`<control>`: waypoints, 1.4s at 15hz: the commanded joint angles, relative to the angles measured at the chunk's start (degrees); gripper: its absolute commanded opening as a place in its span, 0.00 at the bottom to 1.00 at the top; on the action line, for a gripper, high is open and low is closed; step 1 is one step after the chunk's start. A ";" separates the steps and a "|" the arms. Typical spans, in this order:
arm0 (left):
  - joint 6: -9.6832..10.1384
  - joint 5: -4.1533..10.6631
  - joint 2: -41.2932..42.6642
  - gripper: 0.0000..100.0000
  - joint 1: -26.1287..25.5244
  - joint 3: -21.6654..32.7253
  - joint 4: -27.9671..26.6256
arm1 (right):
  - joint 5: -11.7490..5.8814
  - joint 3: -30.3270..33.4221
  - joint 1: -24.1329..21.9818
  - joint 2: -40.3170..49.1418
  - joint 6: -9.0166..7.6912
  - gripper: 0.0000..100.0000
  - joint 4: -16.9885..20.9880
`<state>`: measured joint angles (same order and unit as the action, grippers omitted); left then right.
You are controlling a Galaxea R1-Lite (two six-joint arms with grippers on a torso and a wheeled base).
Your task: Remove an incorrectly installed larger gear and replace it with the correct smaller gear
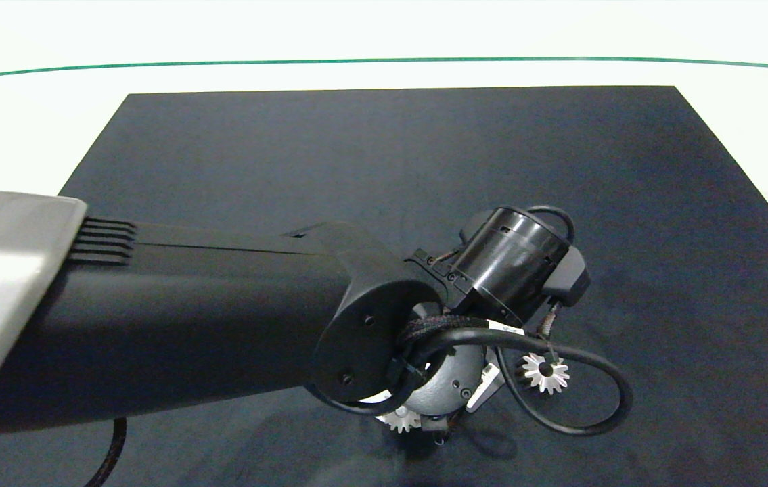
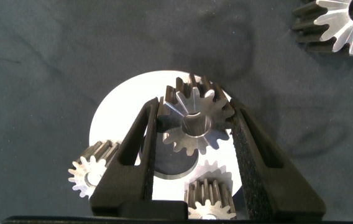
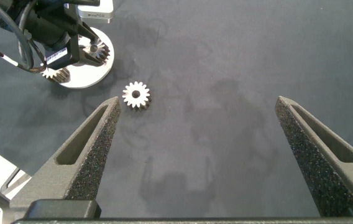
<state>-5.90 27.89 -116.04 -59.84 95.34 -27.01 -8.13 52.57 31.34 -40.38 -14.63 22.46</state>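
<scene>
left end effector (image 2: 195, 111) clenched on the smaller gear (image 2: 196, 124), over the white disc (image 2: 122, 107); seated or not, can't tell. larger gear (image 2: 341, 25) already off, lying on the dark mat (image 1: 370, 149) beside it. right end effector (image 3: 198, 106) released, idle nearby.

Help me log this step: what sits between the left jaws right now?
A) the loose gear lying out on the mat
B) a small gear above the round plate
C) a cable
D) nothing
B: in the left wrist view the left gripper brackets the smaller gear over the white plate.
</scene>
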 commanded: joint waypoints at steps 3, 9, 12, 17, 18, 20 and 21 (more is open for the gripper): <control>-0.16 0.06 -0.06 0.31 -0.36 0.46 -0.23 | -0.04 -0.01 0.03 -0.05 -0.14 1.00 0.13; -1.22 0.06 -0.06 0.31 -0.45 0.55 -0.32 | -0.04 -0.10 0.03 -0.14 -0.22 1.00 0.13; -2.36 0.06 -0.15 0.31 -0.45 0.46 -0.32 | -0.04 -0.10 0.03 -0.23 -0.22 1.00 0.13; -3.68 0.06 -0.24 0.31 -0.01 1.25 -0.41 | 0.05 -0.27 0.03 -0.23 -0.84 1.00 0.13; -3.68 0.06 -0.32 0.31 -0.10 1.25 -0.41 | 0.05 -0.45 0.12 -0.23 -0.93 1.00 0.13; -4.56 0.06 -0.50 0.31 -0.19 1.69 -0.50 | 0.05 -0.53 0.03 -0.23 -0.93 1.00 0.13; -5.17 0.06 -0.59 0.31 -0.19 1.69 -0.58 | 0.05 -0.62 0.03 -0.23 -1.02 1.00 0.13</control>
<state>-10.86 27.75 -116.51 -59.98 96.94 -27.45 -8.05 52.03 31.37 -40.51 -15.59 22.46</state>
